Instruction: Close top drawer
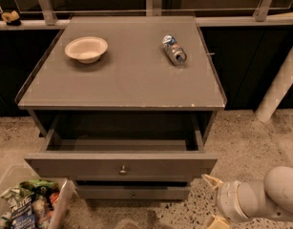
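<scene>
Grey wood all round: the top drawer (155,164) sticks out of the cabinet (122,87) approx. halfway, front panel facing the camera, bare grey inside showing behind it. Its small round knob (122,170) sits mid-panel. A shorter drawer front (136,192) below it sits further back, nearly flush w/ the frame.

The gripper (214,200) hovers low at the right, just beside the drawer's front right corner but not touching it. It points left toward the panel. Its two beige fingertips (210,181) stand well apart, so it reads as open w/ nothing between them. The white arm (275,197) comes in from the bottom right corner.

Likely reason for that spot: closing needs a push, not a grasp, so coming in front of the panel makes sense. From the corner, though, a push could skew the drawer on its runners; nearer the knob looks safer.

On top, a pale bowl (86,48) sits left and a can (174,50) lies on its side at the right, both well back from the front edge, so a firm shove prob. won't shake them off, tho the can might roll. A clear bin (65,199) of snack packets stands on the floor at the left, out of the drawer's path.
</scene>
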You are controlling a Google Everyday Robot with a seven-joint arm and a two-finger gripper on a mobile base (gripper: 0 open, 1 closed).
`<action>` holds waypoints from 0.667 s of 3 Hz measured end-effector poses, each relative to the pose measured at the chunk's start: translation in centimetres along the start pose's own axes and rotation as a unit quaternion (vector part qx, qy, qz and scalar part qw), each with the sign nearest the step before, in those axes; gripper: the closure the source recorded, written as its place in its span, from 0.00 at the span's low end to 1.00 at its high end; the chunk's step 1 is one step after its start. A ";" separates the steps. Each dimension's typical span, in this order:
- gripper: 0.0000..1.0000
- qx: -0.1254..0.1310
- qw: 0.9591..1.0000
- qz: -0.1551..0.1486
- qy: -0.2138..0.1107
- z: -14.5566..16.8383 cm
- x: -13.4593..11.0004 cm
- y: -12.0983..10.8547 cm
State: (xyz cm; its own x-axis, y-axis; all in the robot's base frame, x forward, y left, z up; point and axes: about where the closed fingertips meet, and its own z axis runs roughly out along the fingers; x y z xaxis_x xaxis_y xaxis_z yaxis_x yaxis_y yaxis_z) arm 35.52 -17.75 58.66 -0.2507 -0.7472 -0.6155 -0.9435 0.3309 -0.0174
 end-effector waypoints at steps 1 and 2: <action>0.00 0.000 1.000 0.000 0.000 0.0 0.0 0.0; 0.00 0.011 1.000 -0.022 -0.002 0.0 -1.3 -3.5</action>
State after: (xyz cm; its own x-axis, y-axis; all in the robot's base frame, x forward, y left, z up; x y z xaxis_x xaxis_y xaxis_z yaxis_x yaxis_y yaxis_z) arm 39.14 -17.94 59.55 -0.2078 -0.7592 -0.6168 -0.9486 0.3103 -0.0625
